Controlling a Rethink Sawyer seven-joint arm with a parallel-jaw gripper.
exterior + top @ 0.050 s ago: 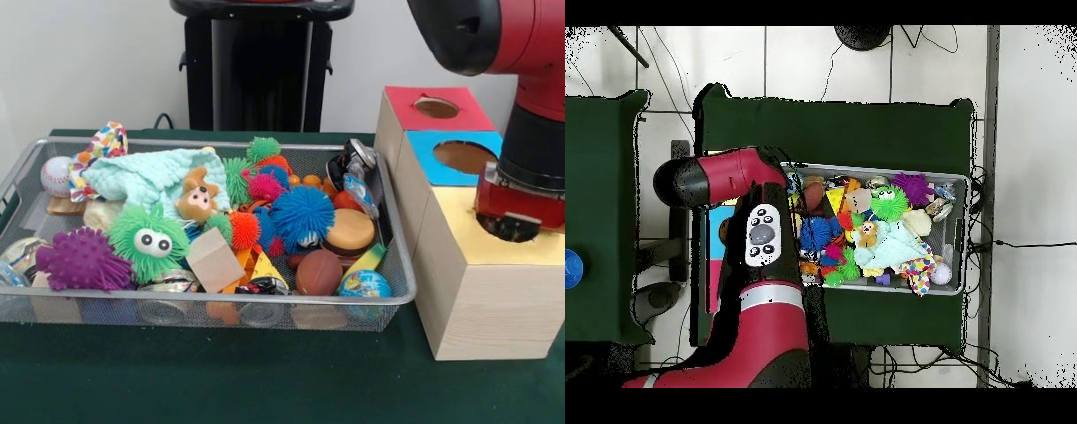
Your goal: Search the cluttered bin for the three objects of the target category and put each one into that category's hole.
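While the red and black arm hangs over the row of wooden boxes at the right of the front view, its hand sits low over the yellow-topped box, and whether its fingers are spread or pressed together I cannot tell, since only the red wrist block and a dark round part beneath it show. Behind the yellow-topped box stand a blue-topped box and a red-topped box, each with a round hole in its lid; the hole of the yellow one is partly hidden by the hand. Just beside the boxes, the wire mesh bin rests on the green tabletop, crowded with toys. A purple spiky ball lies at the near left corner, a green fuzzy creature with big eyes next to it, and a blue spiky ball near the middle. A small teddy bear lies against a pale green cloth, a baseball sits at the far left corner, and a brown football and a small globe ball lie at the near right. From overhead, the arm covers the boxes beside the bin.
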